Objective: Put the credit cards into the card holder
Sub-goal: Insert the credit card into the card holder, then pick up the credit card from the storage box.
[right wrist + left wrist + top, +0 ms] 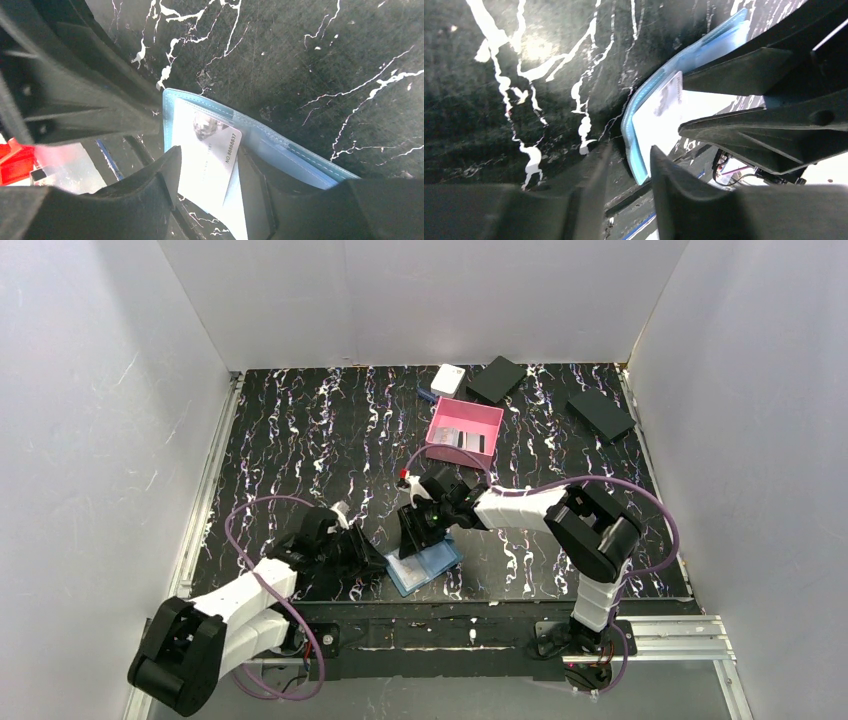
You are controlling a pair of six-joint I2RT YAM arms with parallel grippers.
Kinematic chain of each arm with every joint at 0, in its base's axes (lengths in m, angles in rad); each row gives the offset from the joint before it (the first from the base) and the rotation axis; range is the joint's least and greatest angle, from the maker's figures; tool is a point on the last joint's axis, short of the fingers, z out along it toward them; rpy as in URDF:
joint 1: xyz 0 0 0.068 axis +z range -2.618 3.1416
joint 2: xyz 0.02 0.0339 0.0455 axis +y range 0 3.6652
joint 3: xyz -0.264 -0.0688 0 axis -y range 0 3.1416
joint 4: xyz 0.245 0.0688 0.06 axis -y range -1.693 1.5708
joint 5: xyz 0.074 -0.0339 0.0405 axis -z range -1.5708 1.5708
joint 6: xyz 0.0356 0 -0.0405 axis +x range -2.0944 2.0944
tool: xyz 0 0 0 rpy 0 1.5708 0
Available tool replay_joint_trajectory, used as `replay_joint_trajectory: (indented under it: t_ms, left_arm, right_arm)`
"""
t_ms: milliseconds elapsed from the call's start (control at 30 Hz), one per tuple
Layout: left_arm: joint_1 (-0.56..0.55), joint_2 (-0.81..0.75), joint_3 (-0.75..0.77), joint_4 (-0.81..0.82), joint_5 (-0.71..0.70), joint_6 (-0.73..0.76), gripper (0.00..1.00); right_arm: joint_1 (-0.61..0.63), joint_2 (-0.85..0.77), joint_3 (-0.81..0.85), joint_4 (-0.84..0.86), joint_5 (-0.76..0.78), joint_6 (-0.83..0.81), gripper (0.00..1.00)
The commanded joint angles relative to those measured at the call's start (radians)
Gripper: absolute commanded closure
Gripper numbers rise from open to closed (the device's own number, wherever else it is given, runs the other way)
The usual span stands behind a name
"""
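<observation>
Step in hand: seating a card in the holder. The right claw (207, 152) stands part open over one credit card (202, 172), its fingers not gripping it. The card's leading end lies just ahead of the fingertips, over the pale inner face of the card holder (285, 150), which is spread open on the table (330, 430) beneath the claw. The left claw (630, 150) is nearly shut, its jaws closing on the holder's edge. To do this well, the holder wants pinning before the card is pushed, and the card kept low and square to the slot mouth (a tilted corner is likely to catch the stitching). Beyond the right claw, well apart, the pink tray (432, 425) holds further cards (466, 437); the holder shows only this one.
</observation>
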Motion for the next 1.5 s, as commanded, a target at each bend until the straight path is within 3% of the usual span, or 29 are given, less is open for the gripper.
replay_joint_trajectory:
  t_ms: [0,233,467,600,700,900,1067,1100,1133,1300,1467]
  left_arm:
    - [-0.002,0.047,-0.012,-0.045,-0.016,-0.002,0.8]
    - [-0.002,0.181,0.031,0.015,-0.011,0.019,0.98]
    - [-0.002,0.17,0.047,0.0,-0.037,0.025,1.0]
    - [-0.002,0.128,0.055,-0.062,-0.059,0.044,1.0]
    - [0.0,0.084,0.083,-0.173,-0.1,0.077,0.99]
    - [0.001,0.014,0.17,-0.381,-0.147,0.139,0.7]
    - [0.001,-0.064,0.231,-0.492,-0.135,0.16,0.38]
    - [0.001,-0.08,0.246,-0.511,-0.128,0.165,0.35]
    - [0.001,-0.096,0.26,-0.532,-0.122,0.171,0.33]
    - [0.0,-0.156,0.345,-0.642,-0.102,0.213,0.24]
    - [0.001,-0.215,0.409,-0.696,-0.06,0.202,0.2]
  right_arm:
    - [-0.011,-0.002,-0.014,-0.017,0.035,0.009,0.45]
    - [-0.008,0.005,-0.026,0.008,0.005,0.025,0.46]
    - [0.007,-0.034,-0.129,0.229,-0.073,0.228,0.46]
    - [-0.017,-0.083,-0.08,0.119,0.015,0.192,0.45]
    - [-0.03,-0.119,0.044,-0.11,0.152,0.066,0.42]
    - [-0.053,-0.129,0.332,-0.418,0.447,-0.097,0.27]
    - [-0.138,-0.101,0.502,-0.461,0.553,-0.118,0.09]
    - [-0.171,-0.087,0.519,-0.452,0.544,-0.108,0.03]
    - [-0.192,-0.07,0.542,-0.442,0.521,-0.092,0.02]
    - [-0.339,0.036,0.634,-0.351,0.395,0.01,0.02]
    - [-0.415,0.179,0.735,-0.342,0.369,0.028,0.03]
